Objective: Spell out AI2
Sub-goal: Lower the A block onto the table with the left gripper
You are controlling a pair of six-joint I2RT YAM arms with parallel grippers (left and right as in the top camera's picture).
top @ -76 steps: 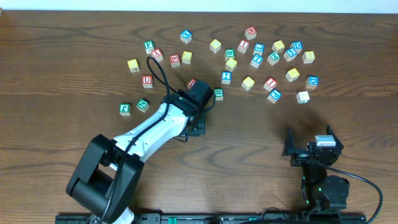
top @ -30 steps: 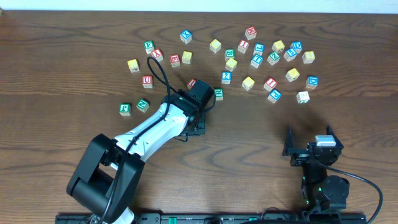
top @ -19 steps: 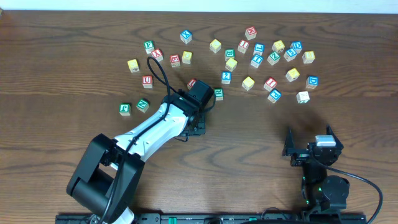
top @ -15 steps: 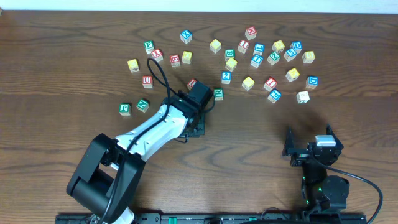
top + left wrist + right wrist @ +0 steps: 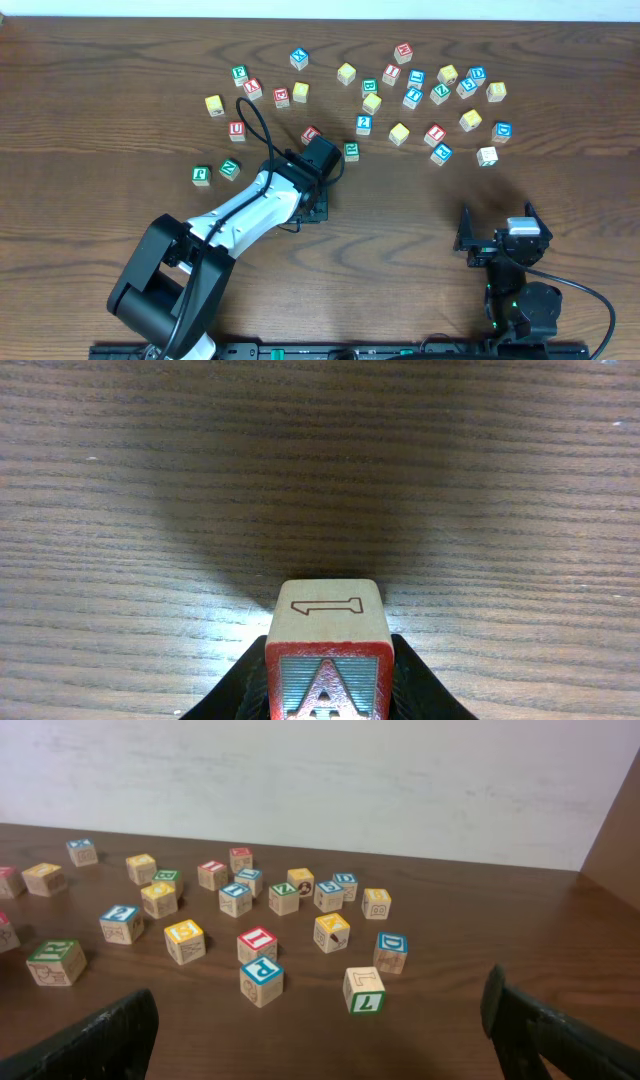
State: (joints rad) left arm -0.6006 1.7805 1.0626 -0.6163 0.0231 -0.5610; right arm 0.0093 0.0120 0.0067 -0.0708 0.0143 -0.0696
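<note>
My left gripper (image 5: 328,678) is shut on the pale cube with the red "A" (image 5: 327,622) and holds it just above the bare wood, over its own shadow. From overhead, the gripper's black head (image 5: 318,153) stands mid-table, and a red-edged cube (image 5: 310,134) shows at its far-left corner. The red "I" cube (image 5: 434,133) (image 5: 257,943) lies in the right part of the scatter. The blue "2" cube (image 5: 364,123) (image 5: 121,921) lies right of the left gripper. My right gripper (image 5: 497,226) (image 5: 315,1020) stands open and empty near the front right.
Many other letter cubes spread in an arc across the far half of the table, among them a red "U" (image 5: 237,130), a blue "P" (image 5: 261,979) and a green-printed cube (image 5: 363,988). A pale wall (image 5: 320,780) rises behind the table.
The left gripper has sunk very slightly, and the red-edged cube at its head has stayed put. The right arm has not moved.
</note>
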